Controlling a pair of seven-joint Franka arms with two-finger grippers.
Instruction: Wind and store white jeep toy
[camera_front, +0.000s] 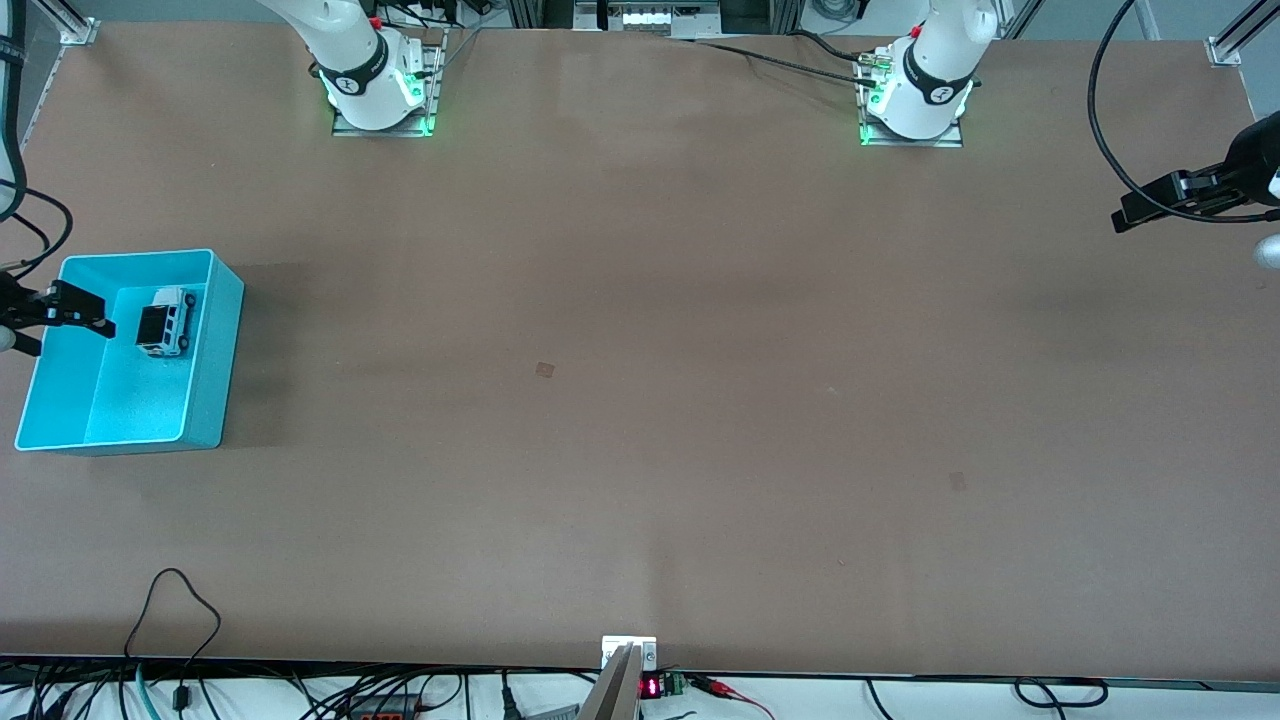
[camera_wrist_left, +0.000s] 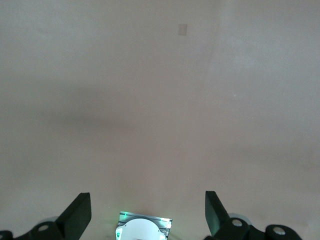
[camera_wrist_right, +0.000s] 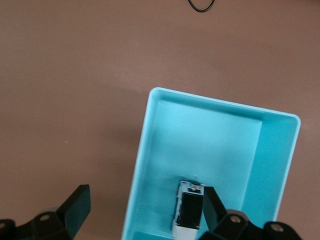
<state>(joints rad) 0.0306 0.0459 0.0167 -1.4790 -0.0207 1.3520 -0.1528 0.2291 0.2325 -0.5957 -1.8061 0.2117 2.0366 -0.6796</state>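
The white jeep toy with its black roof panel lies inside the turquoise bin, in the part farther from the front camera, at the right arm's end of the table. My right gripper is open and empty above the bin's outer wall. In the right wrist view one finger hangs beside the jeep over the bin, the other over the table. My left gripper is open and empty, high over the left arm's end of the table; it also shows in the left wrist view.
A black cable loop lies on the table near the front edge, also in the right wrist view. The left arm's base shows between the left fingers. A small dark mark sits mid-table.
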